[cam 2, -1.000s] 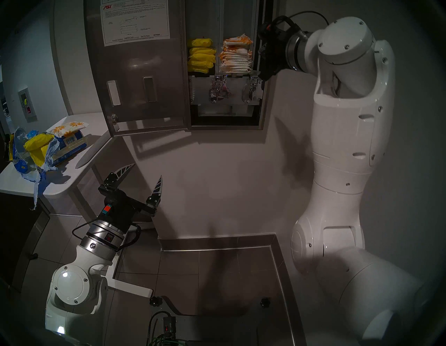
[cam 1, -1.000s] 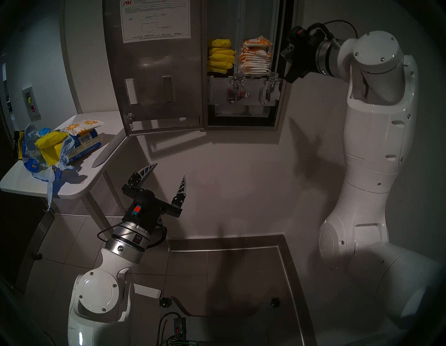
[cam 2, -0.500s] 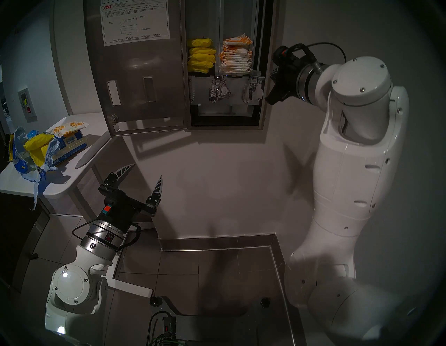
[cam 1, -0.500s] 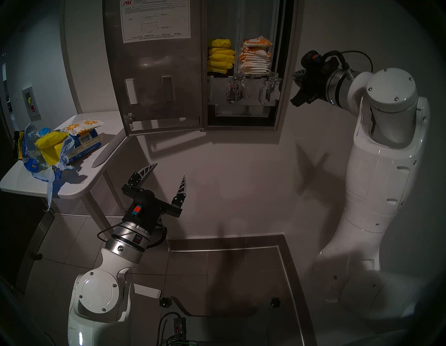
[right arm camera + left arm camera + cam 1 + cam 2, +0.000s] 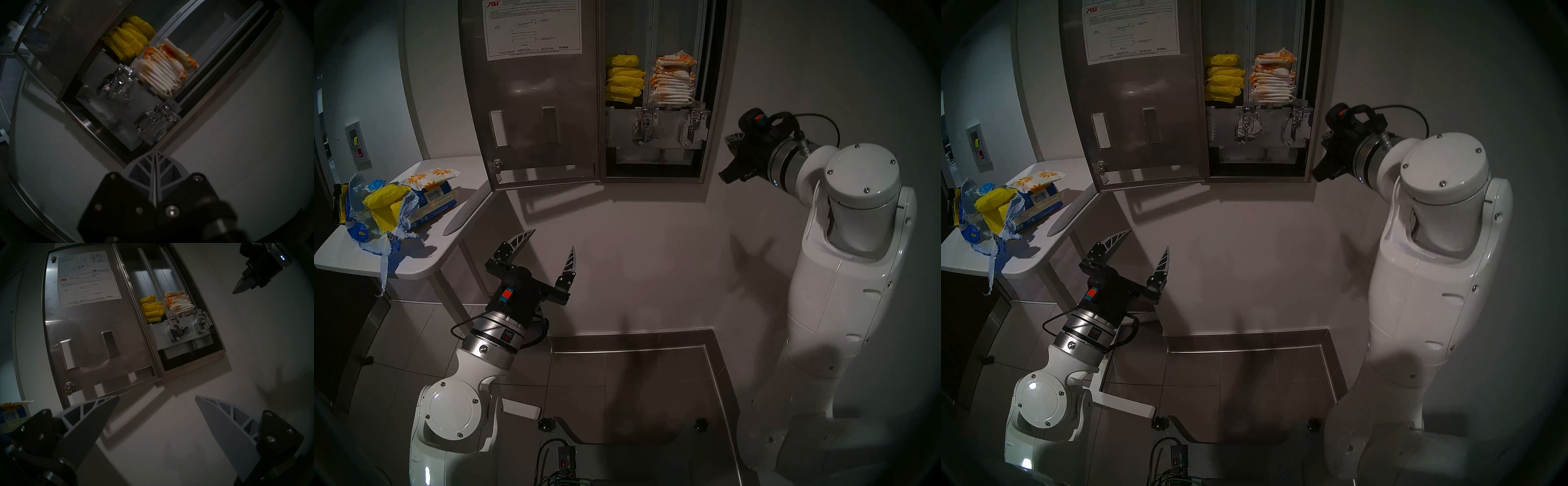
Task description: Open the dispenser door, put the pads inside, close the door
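Dispenser door [image 5: 538,112] swung fully open to the left, its inner face with the white instruction sheet [image 5: 533,29] turned toward us; the cabinet beside it shows two columns, yellow packets [image 5: 624,79] on the left and the pads [image 5: 673,79] in flower-printed wrappers stacked on the right, above two chrome mechanisms. One more flower-printed pad [image 5: 431,176] lies on the white table [image 5: 415,268] at far left, resting on a blue package [image 5: 432,200] beside a torn blue-and-yellow bag [image 5: 371,217]. We see the right gripper [image 5: 726,174] just off the cabinet's lower right corner, its fingers pressed flat together and empty, as the right wrist view confirms. The left gripper [image 5: 551,242] hangs low, below the door, with its jaws spread wide and nothing between them. We judge the stocking largely done and the step in hand to be closing the door. To do it well, we would bring a gripper behind the door's free left edge, near the key lock [image 5: 497,165], and sweep it rightward on the hinge's arc, first checking that no pad juts past the cabinet front, and keeping the right arm clear of the closing path.
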Robot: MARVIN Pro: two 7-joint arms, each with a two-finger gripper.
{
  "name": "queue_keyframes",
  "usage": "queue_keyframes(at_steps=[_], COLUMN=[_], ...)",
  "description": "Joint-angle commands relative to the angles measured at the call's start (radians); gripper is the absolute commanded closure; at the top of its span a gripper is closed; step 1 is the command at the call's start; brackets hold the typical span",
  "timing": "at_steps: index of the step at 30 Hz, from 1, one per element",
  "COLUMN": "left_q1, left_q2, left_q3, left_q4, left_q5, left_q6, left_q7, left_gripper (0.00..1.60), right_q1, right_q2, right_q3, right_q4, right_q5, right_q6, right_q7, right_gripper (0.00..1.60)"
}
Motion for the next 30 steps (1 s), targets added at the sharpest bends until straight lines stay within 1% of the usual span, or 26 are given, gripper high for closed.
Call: queue_keyframes(at_steps=[1, 2, 3, 4, 5, 6, 9, 13, 14, 15, 16, 17, 30], left_q1=[-0.007, -0.007, -0.007, -0.007, -0.007, -0.007, -0.007, -0.007, -0.007, -0.007, -0.007, -0.007, -0.007], left_q2=[0.003, 0.003, 0.003, 0.003, 0.003, 0.003, 0.003, 0.003, 0.003, 0.003, 0.003, 0.003, 0.004], left_q3=[0.002, 0.002, 0.002, 0.002, 0.002, 0.002, 0.002, 0.002, 0.002, 0.002, 0.002, 0.002, 0.002], left_q4=[-0.034, -0.034, -0.034, -0.034, -0.034, -0.035, -0.035, -0.035, -0.035, -0.035, -0.035, -0.035, -0.035], left_q5=[-0.004, -0.004, -0.004, -0.004, -0.004, -0.004, -0.004, -0.005, -0.005, -0.005, -0.005, -0.005, -0.005], left_q6=[-0.015, -0.015, -0.015, -0.015, -0.015, -0.015, -0.015, -0.015, -0.015, -0.015, -0.015, -0.015, -0.015], left_q7=[-0.001, -0.001, -0.001, -0.001, -0.001, -0.001, -0.001, -0.001, -0.001, -0.001, -0.001, -0.001, -0.001], left_gripper=[0.0, 0.0, 0.0, 0.0, 0.0, 0.0, 0.0, 0.0, 0.0, 0.0, 0.0, 0.0, 0.0], right_q1=[-0.134, -0.117, -0.154, -0.151, -0.174, -0.18, -0.191, -0.213, -0.218, -0.221, -0.226, -0.229, -0.243], right_q2=[-0.049, -0.045, -0.054, -0.04, -0.049, -0.042, -0.045, -0.046, -0.047, -0.046, -0.048, -0.047, -0.052], right_q3=[0.0, 0.002, 0.0, -0.004, -0.004, -0.007, -0.007, -0.005, -0.006, -0.007, -0.008, -0.005, -0.002], right_q4=[-0.071, -0.059, -0.074, -0.07, -0.076, -0.076, -0.077, -0.079, -0.079, -0.079, -0.078, -0.077, -0.076], right_q5=[0.012, 0.005, 0.017, 0.024, 0.035, 0.045, 0.059, 0.089, 0.096, 0.099, 0.104, 0.119, 0.142], right_q6=[-0.022, -0.013, -0.027, -0.016, -0.029, -0.026, -0.035, -0.071, -0.076, -0.076, -0.081, -0.08, -0.102], right_q7=[-0.077, -0.057, -0.09, -0.09, -0.115, -0.126, -0.14, -0.151, -0.157, -0.162, -0.169, -0.173, -0.2], right_gripper=[1.6, 1.6, 1.6, 1.6, 1.6, 1.6, 1.6, 1.6, 1.42, 0.84, 0.45, 0.0, 0.0])
